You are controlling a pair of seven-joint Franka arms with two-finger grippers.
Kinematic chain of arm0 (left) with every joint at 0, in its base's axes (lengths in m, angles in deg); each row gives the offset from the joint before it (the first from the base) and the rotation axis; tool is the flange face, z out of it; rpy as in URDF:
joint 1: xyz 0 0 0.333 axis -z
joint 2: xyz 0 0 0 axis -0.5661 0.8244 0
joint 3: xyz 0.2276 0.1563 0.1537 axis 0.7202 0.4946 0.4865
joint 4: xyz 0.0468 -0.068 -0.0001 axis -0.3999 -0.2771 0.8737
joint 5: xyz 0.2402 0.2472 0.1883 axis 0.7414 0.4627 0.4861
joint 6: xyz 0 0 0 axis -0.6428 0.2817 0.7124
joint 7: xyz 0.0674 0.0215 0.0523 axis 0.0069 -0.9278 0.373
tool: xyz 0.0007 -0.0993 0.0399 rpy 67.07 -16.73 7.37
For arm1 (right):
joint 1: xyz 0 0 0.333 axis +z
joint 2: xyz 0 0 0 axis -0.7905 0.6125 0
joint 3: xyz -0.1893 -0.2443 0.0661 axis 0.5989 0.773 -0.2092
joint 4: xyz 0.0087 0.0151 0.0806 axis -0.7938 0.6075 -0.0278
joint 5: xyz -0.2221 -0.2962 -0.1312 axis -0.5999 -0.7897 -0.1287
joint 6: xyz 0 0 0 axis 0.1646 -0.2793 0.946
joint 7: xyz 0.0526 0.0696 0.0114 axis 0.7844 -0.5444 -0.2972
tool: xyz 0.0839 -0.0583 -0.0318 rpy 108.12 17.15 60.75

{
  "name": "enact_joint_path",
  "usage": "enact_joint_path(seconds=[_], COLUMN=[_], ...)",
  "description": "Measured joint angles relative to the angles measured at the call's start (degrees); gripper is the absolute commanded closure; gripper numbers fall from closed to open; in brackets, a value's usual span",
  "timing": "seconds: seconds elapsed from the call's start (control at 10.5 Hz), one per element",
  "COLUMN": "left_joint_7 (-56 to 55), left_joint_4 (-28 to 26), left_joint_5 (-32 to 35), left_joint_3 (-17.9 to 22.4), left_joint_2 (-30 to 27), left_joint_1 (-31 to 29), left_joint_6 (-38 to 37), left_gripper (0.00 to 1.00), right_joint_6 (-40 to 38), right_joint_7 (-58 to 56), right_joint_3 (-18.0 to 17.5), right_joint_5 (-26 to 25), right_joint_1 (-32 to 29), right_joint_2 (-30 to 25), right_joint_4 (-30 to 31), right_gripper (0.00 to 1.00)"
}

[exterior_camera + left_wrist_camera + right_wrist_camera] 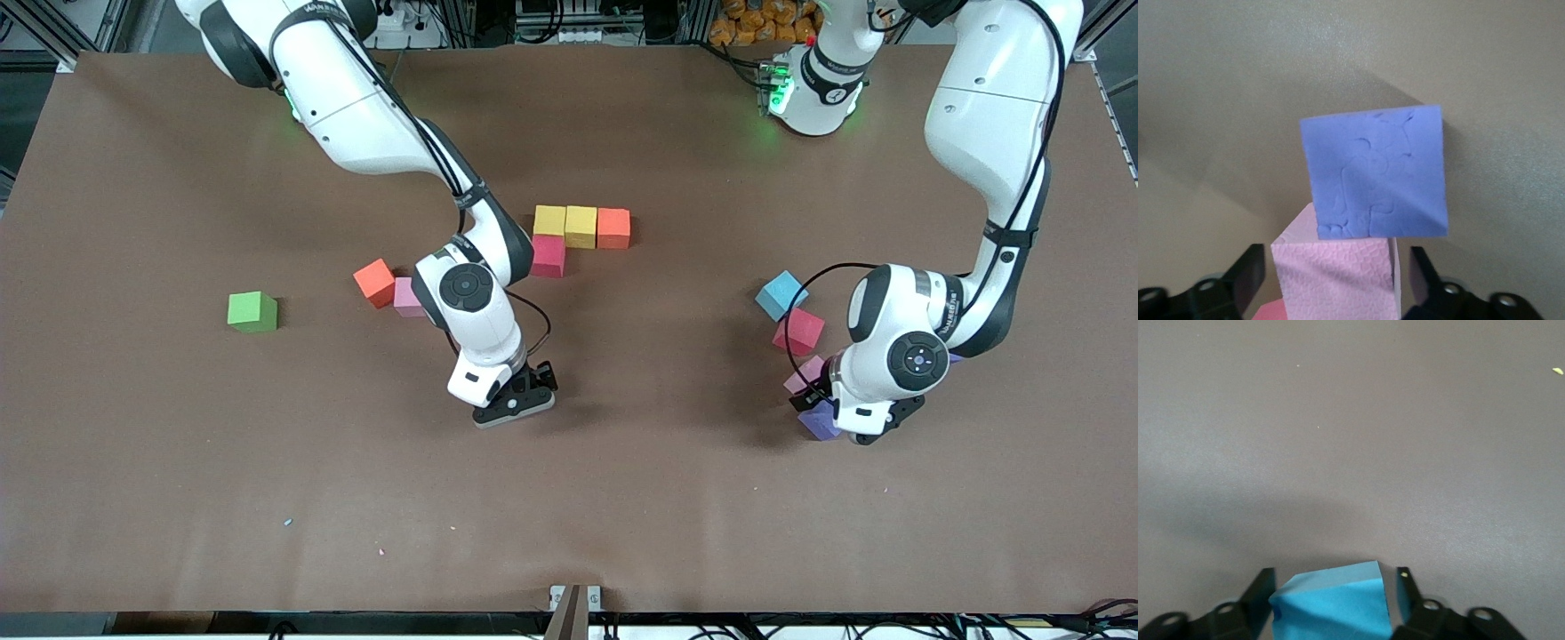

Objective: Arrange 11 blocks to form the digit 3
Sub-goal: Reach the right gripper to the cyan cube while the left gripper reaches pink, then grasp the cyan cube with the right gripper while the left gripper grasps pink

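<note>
Near the middle of the brown worktop, a short row of three touching cubes serves as your landmark: yellow cube, second yellow cube, orange cube. A red cube touches the first yellow one on the side nearer the front camera. This is all you have of the digit 3 so far.

From that row toward the right arm's end, and a little nearer the camera, an orange-red cube and a pink cube sit touching. The green cube stands alone, farther toward that end.

Your right gripper is nearer the front camera than the row. Its fingers are open on either side of a light blue cube, so it is not holding that cube. You cannot tell whether the cube is lifted.

From the row toward the left arm's end, four cubes lie close together: a second light blue cube, a second red cube, a second pink cube and a purple cube, each nearer the camera than the one before. Your left gripper is low over this cluster, its fingers spread on either side of that second pink cube with a thin gap on each side, not gripping. The purple cube sits just beside the pink one.
</note>
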Motion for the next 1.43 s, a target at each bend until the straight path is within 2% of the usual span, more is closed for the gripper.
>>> enact_joint_path(seconds=[0.1, 0.19, 0.29, 0.38, 0.57, 0.76, 0.86, 1.05, 1.24, 1.43], left_joint_7=[0.0, 0.0, 0.0, 0.0, 0.0, 0.0, -0.1, -0.8, -4.8, -10.9], left_joint_4=[0.0, 0.1, 0.4, 0.9, 1.9, 2.2, 2.6, 4.7, 7.7, 9.6], left_joint_5=[0.0, 0.0, -0.1, -0.2, -1.4, -3.4, -5.1, -8.0, -9.2, -9.4], left_joint_3=[0.0, 0.0, -0.1, -0.2, -0.6, -1.2, -1.6, -2.0, -3.2, -5.2], left_joint_2=[0.0, 0.1, 0.0, 0.0, -1.3, -4.1, -6.0, -10.9, -15.7, -18.9], left_joint_1=[0.0, 0.1, 0.0, 0.0, 0.0, 0.1, 0.2, 0.4, 0.5, 0.6], left_joint_6=[0.0, 0.1, 0.2, 0.2, -0.1, -2.8, -5.2, -13.5, -22.6, -28.5], left_gripper=[1.00, 1.00, 1.00, 1.00, 1.00, 1.00, 1.00, 1.00, 1.00, 1.00], right_joint_6=[-0.8, -2.2, -2.8, -3.6, -6.3, -10.3, -12.3, -17.6, -18.3, -14.0], right_joint_7=[0.0, 0.0, 0.0, 0.0, 0.0, 0.0, 0.0, 1.9, 3.6, 4.3], right_joint_3=[-0.1, -0.1, -0.1, -0.2, -0.3, -0.3, -0.3, -0.4, -0.5, -0.5], right_joint_5=[0.0, 0.0, 0.0, 0.0, 0.7, 5.7, 8.7, 10.8, 11.0, 11.1], right_joint_1=[0.0, 0.1, 0.1, 0.1, 0.1, 0.1, 0.1, 0.3, 1.2, 2.2], right_joint_2=[0.0, 0.0, 0.0, 0.0, -0.1, -0.5, -1.2, -3.5, -6.3, -10.0], right_joint_4=[0.0, 0.0, -0.2, -0.4, -1.1, -2.1, -2.4, -2.3, 0.3, 7.3], right_gripper=[0.54, 0.74, 0.89, 1.00, 1.00, 1.00, 1.00, 1.00, 1.00, 1.00])
